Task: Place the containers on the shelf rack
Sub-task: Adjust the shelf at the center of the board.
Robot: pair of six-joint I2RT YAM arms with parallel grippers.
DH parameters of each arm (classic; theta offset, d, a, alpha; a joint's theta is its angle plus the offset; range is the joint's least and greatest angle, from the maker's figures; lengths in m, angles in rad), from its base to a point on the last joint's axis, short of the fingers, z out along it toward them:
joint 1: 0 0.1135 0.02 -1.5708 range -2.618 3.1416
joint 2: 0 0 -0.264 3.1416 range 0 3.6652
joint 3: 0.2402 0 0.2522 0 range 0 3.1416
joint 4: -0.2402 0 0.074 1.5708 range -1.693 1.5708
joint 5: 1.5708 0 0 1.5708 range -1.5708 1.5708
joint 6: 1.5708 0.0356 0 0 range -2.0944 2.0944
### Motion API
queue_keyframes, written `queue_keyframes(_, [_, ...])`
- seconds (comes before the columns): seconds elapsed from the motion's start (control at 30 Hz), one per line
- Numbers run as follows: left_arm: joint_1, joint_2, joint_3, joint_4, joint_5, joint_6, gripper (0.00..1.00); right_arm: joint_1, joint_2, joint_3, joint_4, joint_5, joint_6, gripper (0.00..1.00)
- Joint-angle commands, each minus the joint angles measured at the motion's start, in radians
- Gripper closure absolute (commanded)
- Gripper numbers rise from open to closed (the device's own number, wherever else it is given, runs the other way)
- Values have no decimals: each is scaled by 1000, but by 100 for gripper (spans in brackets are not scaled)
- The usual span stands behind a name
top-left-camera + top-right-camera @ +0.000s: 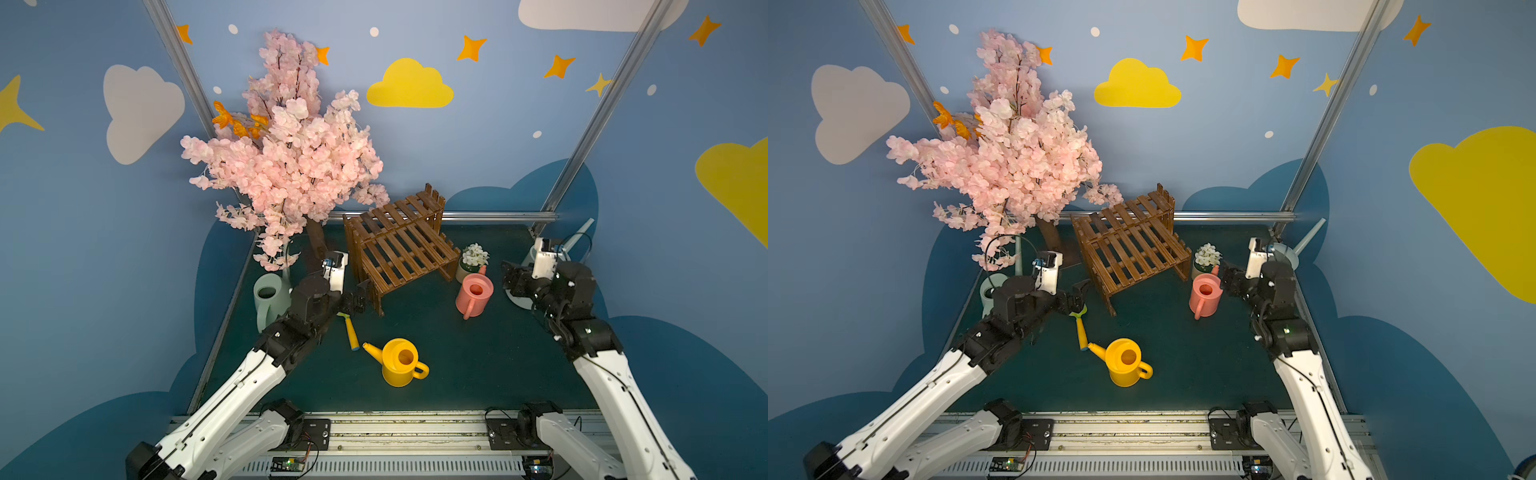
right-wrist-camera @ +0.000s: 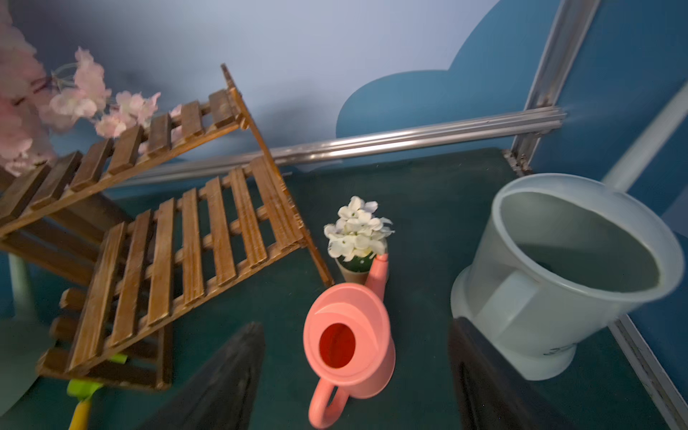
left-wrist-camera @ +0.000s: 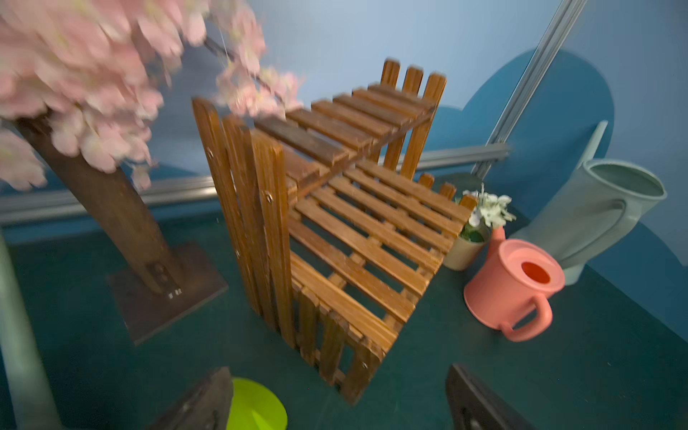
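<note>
While the shelf rack (image 1: pixel 399 245) stands bare, nothing's placed yet: yellow can (image 1: pixel 400 362) near the front edge of the table (image 1: pixel 457 374), green can (image 1: pixel 268 297) at its left edge, pink can (image 1: pixel 473 296) by the rack's right end, grey can (image 2: pixel 573 268) in the back right corner. Left claw (image 1: pixel 359 298) hangs wide and empty at the rack's front corner. Right claw (image 1: pixel 508 276), wide too, faces the pink can, not touching.

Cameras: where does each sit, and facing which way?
Top views: high above the arm bases, looking down at the shelf rack; left arm and right arm show.
Left wrist: on left arm, facing the rack's end; left tool's fingers show.
Right wrist: on right arm, facing the pink can; right tool's fingers show.
Shared: both wrist views show rack, pink can, blue-grey can, flower pot.
</note>
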Motion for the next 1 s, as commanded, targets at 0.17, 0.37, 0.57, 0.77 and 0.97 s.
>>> queue_keyframes(0.17, [-14, 211, 172, -334, 109, -170, 17, 133, 390, 342, -352, 27, -65, 28])
queue_keyframes(0.37, [30, 326, 184, -244, 195, -186, 18, 136, 625, 545, -408, -12, -111, 28])
queue_keyframes(0.57, [92, 399, 189, -194, 257, -188, 26, 126, 812, 689, -459, -4, -152, 26])
queue_keyframes(0.77, [100, 443, 199, -159, 298, -194, 29, 117, 936, 812, -488, -1, -173, 28])
queue_keyframes(0.97, [103, 432, 208, -139, 329, -207, 27, 139, 1009, 879, -520, -29, -167, 33])
